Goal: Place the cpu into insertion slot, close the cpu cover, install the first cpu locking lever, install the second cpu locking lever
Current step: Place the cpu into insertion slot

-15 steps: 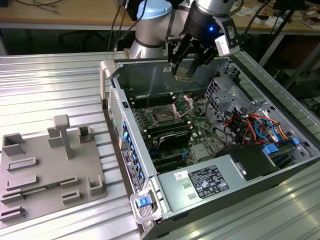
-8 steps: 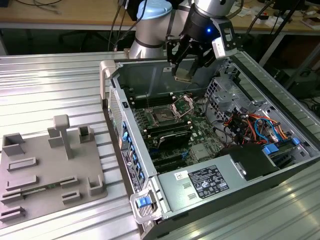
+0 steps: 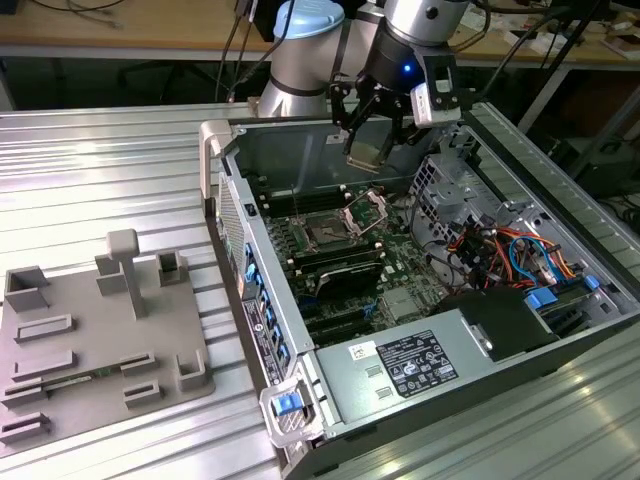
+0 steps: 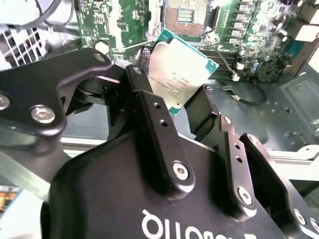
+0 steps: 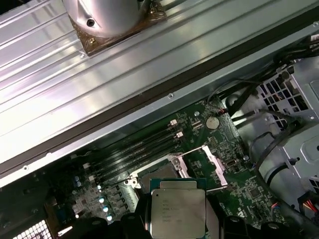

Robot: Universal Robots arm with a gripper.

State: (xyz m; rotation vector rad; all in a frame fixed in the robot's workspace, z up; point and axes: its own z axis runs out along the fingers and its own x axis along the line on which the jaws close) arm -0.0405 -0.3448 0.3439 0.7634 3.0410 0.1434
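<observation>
The ribbed aluminium counter (image 3: 110,160) carries an open computer case (image 3: 290,160) directly below the fingers (image 3: 347,112), a flat grey fixture plate (image 3: 95,330) with moulded holders well away from the fingers toward the exterior view's left, and, just past the fingers beyond the case's far wall, the arm's round base (image 5: 104,15).

Arm (image 3: 300,75): silver tube sections, pale blue joint cap (image 3: 308,20), blue indicator light (image 3: 405,70). Gripper (image 3: 372,140): black linkage fingers (image 4: 154,134), silver screw heads (image 4: 180,171), white lettering (image 4: 199,226)

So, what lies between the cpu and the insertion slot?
Nothing: in the exterior view the gripper holds the cpu above the insertion slot, air between; the cpu cover stands open alongside.
</observation>
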